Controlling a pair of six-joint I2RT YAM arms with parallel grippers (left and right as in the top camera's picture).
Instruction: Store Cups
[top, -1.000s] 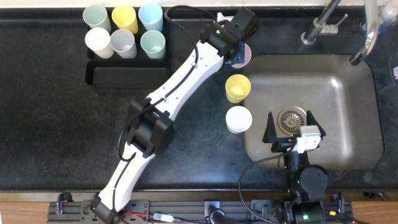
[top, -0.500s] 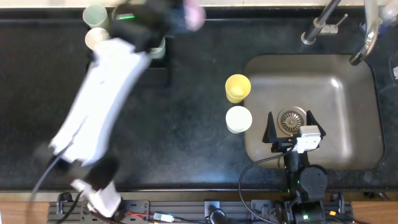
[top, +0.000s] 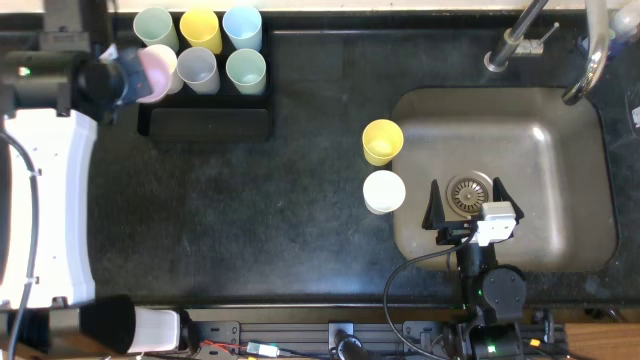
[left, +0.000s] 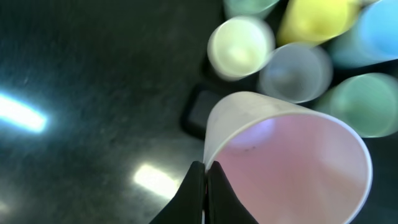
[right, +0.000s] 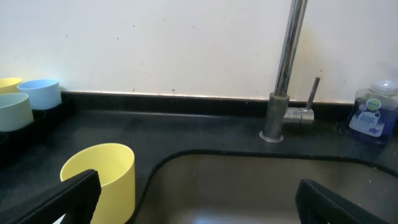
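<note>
A: What has the left tool (left: 203, 186) got?

B: It is clenched on the rim of a pale pink plastic cup (left: 286, 162), pinching the wall between both fingers. It is over the dark speckled bench (left: 74, 74), at the end of the black plastic tray (left: 200, 113).

A: What crowds it there?

B: Six cups in the tray, just beyond the pink one. The white plastic cup (left: 239, 46) is nearest the tool, then a translucent grey cup (left: 295, 71) and a mint green cup (left: 367, 102). A yellow plastic cup (left: 317, 22), a light blue cup (left: 373, 31) and a pale green cup (top: 155, 25) stand farther off in the back row.

A: And the right tool (right: 198, 186)?

B: Released, fingers spread wide, high over the steel sink (top: 560, 160). On the bench just off its left finger stand a loose yellow plastic cup (right: 102, 177) and a loose white plastic cup (top: 383, 190), close together at the basin's edge. Ahead of it rise a chrome tap (right: 286, 68) and a blue soap bottle (right: 372, 117), against a white wall (right: 155, 43).
</note>
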